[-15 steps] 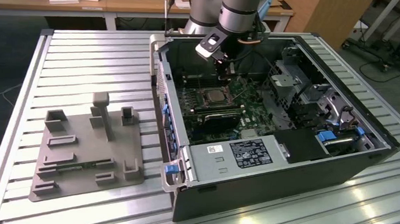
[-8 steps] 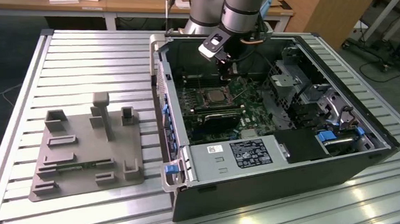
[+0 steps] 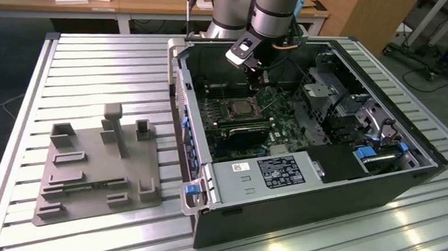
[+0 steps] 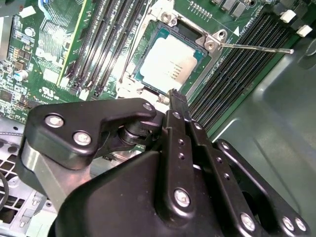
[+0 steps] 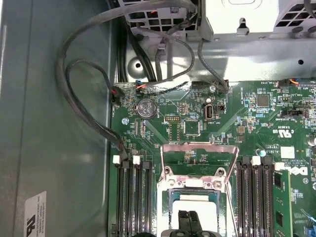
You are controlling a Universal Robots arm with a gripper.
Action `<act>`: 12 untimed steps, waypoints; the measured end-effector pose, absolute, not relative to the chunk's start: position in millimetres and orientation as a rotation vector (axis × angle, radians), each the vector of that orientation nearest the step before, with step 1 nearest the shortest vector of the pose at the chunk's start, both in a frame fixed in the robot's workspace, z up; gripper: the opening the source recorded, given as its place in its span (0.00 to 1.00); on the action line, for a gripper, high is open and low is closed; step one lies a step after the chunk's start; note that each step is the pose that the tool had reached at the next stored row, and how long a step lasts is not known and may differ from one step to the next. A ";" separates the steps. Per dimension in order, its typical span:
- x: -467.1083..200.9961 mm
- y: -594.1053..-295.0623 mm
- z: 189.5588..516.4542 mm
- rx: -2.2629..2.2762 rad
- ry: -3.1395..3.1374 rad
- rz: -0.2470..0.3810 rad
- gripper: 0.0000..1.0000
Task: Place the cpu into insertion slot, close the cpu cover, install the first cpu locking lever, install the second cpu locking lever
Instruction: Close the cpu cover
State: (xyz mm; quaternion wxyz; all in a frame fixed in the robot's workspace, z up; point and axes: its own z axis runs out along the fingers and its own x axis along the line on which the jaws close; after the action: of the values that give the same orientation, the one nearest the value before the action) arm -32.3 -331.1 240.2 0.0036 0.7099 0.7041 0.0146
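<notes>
Slatted metal table [image 3: 97,61] carrying an open black computer case [image 3: 312,205], which lies on its side with its inside facing up. On the exterior view's left, well apart from the case, a grey fixture plate [image 3: 91,170] with upright blocks rests on the table. A wooden desk [image 3: 138,3] stands behind.

The robot arm [image 3: 272,13] reaches down into the case from the far side. Inside lies a green circuit board [image 5: 276,108]. A grey box with a label plate [image 3: 279,171] sits at the near end of the case. In the first wrist view, grey cables [image 5: 60,57] loop along the case wall to the board's edge, away from the socket.

Long black memory slots [image 4: 106,44] run along both sides of the insertion slot [image 4: 183,30], a square socket near the middle of the board. The cpu cover [image 5: 199,147], a thin silver frame, stands raised at one end of the socket, with the board visible through its window. A thin metal lever rod [image 4: 256,48] juts from one socket corner over the neighbouring memory slots.

The cpu [image 4: 168,64], with its pale silver top, lies flat inside the insertion slot, uncovered.

The gripper [image 5: 189,218] hangs just above the socket. Its black fingertips [image 5: 183,217] are pressed together with nothing between them. Whether they touch the socket cannot be told. In the second wrist view its black linkage blocks the near part of the board.
</notes>
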 end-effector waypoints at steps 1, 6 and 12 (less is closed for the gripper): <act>-32.3 -331.1 240.2 2.225 2.207 0.046 0.10; -32.2 -331.0 240.2 2.225 2.207 0.046 0.10; -32.2 -331.1 245.5 2.225 2.207 0.046 0.10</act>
State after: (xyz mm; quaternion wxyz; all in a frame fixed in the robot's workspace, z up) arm -32.2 -331.1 245.5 0.0037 0.7099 0.7041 0.0146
